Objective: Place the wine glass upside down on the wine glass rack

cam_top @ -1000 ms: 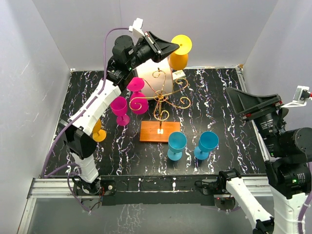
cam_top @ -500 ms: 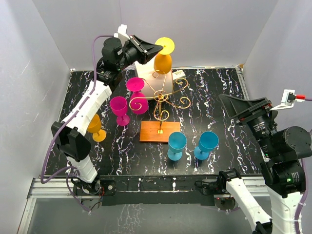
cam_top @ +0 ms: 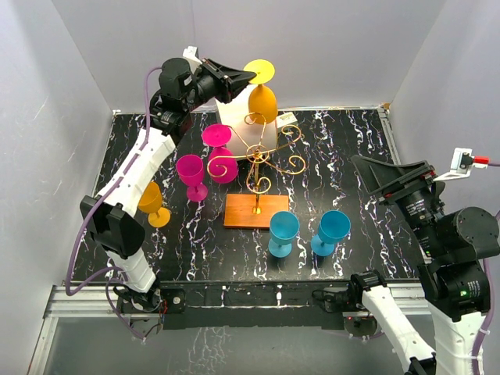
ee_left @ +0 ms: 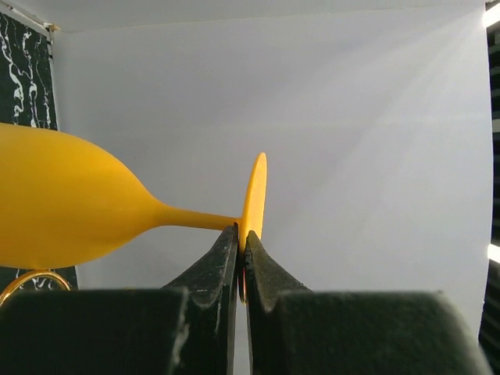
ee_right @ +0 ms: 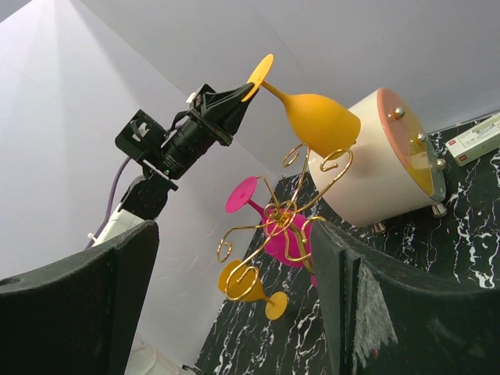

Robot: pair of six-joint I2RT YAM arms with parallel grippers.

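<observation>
Veined black table (cam_top: 351,144), scrolled gold-wire rack (cam_top: 256,176)

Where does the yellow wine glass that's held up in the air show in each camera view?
Top external: the wine glass is at top centre, foot up.
Left wrist: the wine glass fills the left side, its stem running right to the foot.
Right wrist: the wine glass is upper centre, tilted, beside the white cylinder.
Shared landmark: the left pincer, shut on the glass's foot.
</observation>
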